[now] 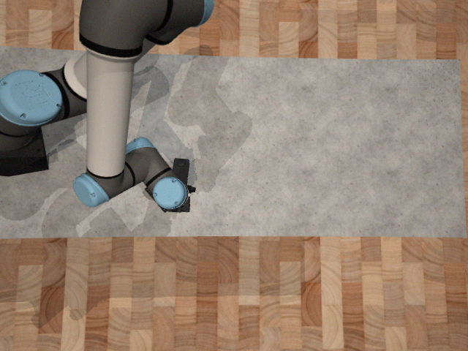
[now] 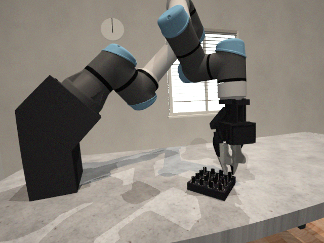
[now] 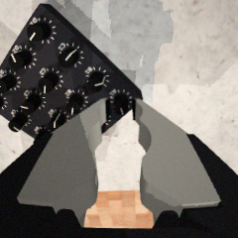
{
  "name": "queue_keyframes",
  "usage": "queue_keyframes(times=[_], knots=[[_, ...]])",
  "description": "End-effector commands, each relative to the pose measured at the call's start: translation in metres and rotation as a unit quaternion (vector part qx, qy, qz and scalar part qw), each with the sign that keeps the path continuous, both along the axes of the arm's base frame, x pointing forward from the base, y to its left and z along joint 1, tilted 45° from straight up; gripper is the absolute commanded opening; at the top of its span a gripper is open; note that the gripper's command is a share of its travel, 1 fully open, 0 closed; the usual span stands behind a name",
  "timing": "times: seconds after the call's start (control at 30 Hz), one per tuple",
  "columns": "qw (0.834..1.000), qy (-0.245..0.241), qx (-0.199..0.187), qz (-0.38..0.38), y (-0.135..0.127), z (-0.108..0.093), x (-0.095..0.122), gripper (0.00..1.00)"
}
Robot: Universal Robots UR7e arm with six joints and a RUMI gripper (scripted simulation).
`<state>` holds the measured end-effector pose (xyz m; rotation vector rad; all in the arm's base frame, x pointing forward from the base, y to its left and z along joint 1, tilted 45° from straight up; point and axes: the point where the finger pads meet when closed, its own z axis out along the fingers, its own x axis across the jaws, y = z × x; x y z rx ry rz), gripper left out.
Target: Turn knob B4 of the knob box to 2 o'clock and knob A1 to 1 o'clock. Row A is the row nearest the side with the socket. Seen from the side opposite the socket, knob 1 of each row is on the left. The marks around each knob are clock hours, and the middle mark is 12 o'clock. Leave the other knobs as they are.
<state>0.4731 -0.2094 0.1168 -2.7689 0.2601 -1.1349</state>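
While arm hangs over knob box, we see gripper pointing down at box's corner knob, fingertips flanking it. Jaws slightly parted; whether pads press knob, we cannot tell. Knob box sits on grey table, right of arm's black pedestal. From top view, wrist hides most of box.
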Motion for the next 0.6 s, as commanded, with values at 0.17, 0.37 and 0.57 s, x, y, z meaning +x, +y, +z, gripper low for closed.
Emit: queue_keyframes(times=[0.17,0.37,0.57], knots=[[1.0,0.0,0.0,0.0,-0.0002,0.0003,0.0,0.11],[1.0,0.0,0.0,0.0,-0.0003,0.0013,-0.0009,0.11],[1.0,0.0,0.0,0.0,-0.001,0.0097,-0.0094,0.11]])
